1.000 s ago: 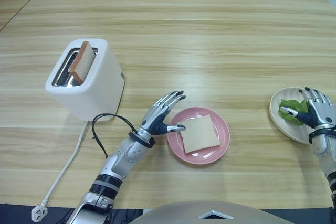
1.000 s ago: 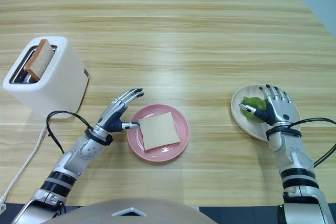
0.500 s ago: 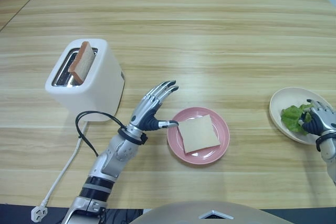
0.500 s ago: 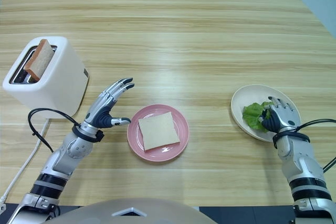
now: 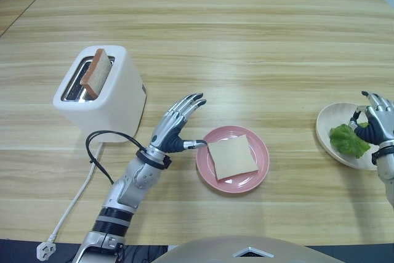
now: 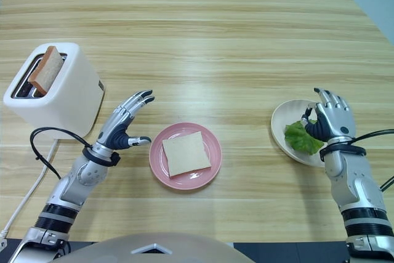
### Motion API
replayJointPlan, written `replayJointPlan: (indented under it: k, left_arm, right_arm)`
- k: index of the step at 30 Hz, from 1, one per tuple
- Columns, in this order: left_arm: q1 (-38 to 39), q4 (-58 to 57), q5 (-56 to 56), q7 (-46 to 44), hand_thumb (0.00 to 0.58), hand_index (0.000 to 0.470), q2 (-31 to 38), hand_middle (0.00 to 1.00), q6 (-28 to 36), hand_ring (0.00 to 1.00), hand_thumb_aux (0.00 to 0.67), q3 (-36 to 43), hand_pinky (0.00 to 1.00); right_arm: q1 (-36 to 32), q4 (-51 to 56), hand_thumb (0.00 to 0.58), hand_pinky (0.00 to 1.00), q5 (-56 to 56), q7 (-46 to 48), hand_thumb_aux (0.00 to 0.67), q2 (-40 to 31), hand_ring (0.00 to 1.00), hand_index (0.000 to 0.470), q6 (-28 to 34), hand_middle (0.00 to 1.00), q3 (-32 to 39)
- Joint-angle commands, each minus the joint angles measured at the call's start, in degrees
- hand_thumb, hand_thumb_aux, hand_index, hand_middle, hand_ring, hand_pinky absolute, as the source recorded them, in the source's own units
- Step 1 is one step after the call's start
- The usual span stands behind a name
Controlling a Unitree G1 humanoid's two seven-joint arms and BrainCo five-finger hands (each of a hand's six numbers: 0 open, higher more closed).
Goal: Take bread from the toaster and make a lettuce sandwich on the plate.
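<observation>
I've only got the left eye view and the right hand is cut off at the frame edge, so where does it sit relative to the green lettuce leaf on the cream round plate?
Observer: In the right eye view the whole right hand is over the right part of the cream round plate, against the right edge of the green lettuce leaf.
Operator: Anything trailing off that wrist?
Observer: A thin black cable arcs from the wrist out to the right.
</observation>
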State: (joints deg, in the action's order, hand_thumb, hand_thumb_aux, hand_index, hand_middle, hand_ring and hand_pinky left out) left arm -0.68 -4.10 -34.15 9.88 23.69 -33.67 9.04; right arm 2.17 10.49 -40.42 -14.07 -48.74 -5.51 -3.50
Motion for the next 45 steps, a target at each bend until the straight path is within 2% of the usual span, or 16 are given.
replayJointPlan:
  k: [1,2,3,6,11,20,21,22,23,24,25,26,35,38,41,45]
  left_arm:
    - [-0.1,-0.6,0.2,0.2,0.000,0.000,0.2,0.00,-0.1,0.00,0.000,-0.3,0.00]
    - [-0.1,-0.6,0.1,0.2,0.000,0.000,0.1,0.00,-0.1,0.00,0.000,-0.3,0.00]
    - [0.0,-0.5,0.0,0.2,0.000,0.000,0.1,0.00,-0.1,0.00,0.000,-0.3,0.00]
    - [0.0,-0.5,0.0,0.1,0.000,0.000,0.3,0.00,-0.3,0.00,0.000,-0.2,0.00]
    - [0.4,-0.4,-0.4,0.3,0.000,0.000,0.4,0.00,0.0,0.00,0.000,-0.5,0.00]
    - [0.3,-0.7,-0.6,0.0,0.000,0.000,0.3,0.00,0.0,0.00,0.000,0.0,0.00]
    - [0.3,-0.7,-0.6,-0.1,0.000,0.000,0.4,0.00,0.0,0.00,0.000,0.0,0.00]
    - [0.3,-0.7,-0.6,-0.2,0.000,0.000,0.5,0.00,-0.1,0.00,0.000,0.0,0.00]
    - [0.3,-0.7,-0.6,-0.3,0.000,0.000,0.5,0.00,-0.1,0.00,0.000,0.0,0.00]
    - [0.3,-0.7,-0.6,-0.3,0.000,0.000,0.5,0.00,-0.1,0.00,0.000,0.1,0.00]
    - [0.4,-0.8,-0.6,-0.3,0.000,0.000,0.5,0.00,-0.1,0.00,0.000,0.1,0.00]
    - [0.3,-0.9,-0.6,-0.3,0.000,0.000,0.5,0.00,-0.2,0.00,0.000,0.2,0.00]
    - [0.1,-1.3,-0.7,-0.4,0.000,0.000,0.4,0.00,-0.2,0.00,0.000,0.4,0.00]
    - [0.0,-1.3,-0.8,-0.3,0.000,0.000,0.3,0.00,-0.2,0.00,0.000,0.3,0.00]
    - [-0.3,-1.3,-0.7,0.0,0.000,0.000,0.4,0.00,-0.4,0.00,0.000,0.1,0.00]
    - [-0.5,-0.4,-0.6,1.4,0.000,0.000,0.3,0.00,-0.9,0.00,0.000,-1.2,0.00]
  right_arm:
    - [1.7,0.9,0.580,0.00,0.7,0.5,0.670,-1.2,0.00,0.470,0.5,0.00,-2.2]
    - [1.9,3.6,0.494,0.00,0.1,2.0,0.413,-1.8,0.00,0.289,0.9,0.00,-1.3]
    - [2.1,6.0,0.000,0.00,-0.3,3.5,0.000,-2.2,0.00,0.000,1.6,0.00,-0.4]
    - [3.9,8.1,0.000,0.00,-0.1,6.8,0.000,-3.0,0.00,0.000,3.0,0.00,0.3]
    - [3.5,9.2,0.000,0.00,0.6,10.8,0.000,-3.1,0.00,0.000,1.6,0.00,2.3]
    - [-2.0,21.7,0.000,0.00,0.4,9.1,0.000,-1.9,0.00,0.000,-1.0,0.00,6.9]
    - [-2.1,22.6,0.014,0.00,0.5,8.6,0.008,-2.0,0.00,0.006,-1.0,0.00,7.1]
    - [-2.4,23.3,0.136,0.00,0.4,8.2,0.084,-2.2,0.00,0.059,-1.2,0.00,7.3]
    - [-2.6,23.8,0.355,0.00,0.4,7.7,0.252,-2.3,0.00,0.177,-1.4,0.00,7.5]
    - [-2.9,24.1,0.482,0.00,0.2,7.2,0.394,-2.4,0.00,0.276,-1.6,0.00,7.9]
    - [-3.1,24.3,0.578,0.00,0.1,6.7,0.628,-2.6,0.00,0.441,-1.8,0.00,8.1]
    - [-3.3,24.4,0.580,0.00,0.1,6.4,0.670,-2.7,0.00,0.470,-2.0,0.00,8.3]
    - [-3.4,20.0,0.580,0.00,-0.6,2.2,0.670,-4.0,0.00,0.470,-1.7,0.00,8.0]
    - [-1.4,9.0,0.580,0.00,-0.3,0.6,0.670,-4.1,0.00,0.470,-3.0,0.00,5.9]
    - [0.1,-4.9,0.580,0.00,1.3,1.1,0.670,-2.4,0.00,0.470,-6.7,0.00,5.1]
    - [-2.8,-15.5,0.580,0.00,5.1,4.5,0.670,2.4,0.00,0.470,-15.1,0.00,9.7]
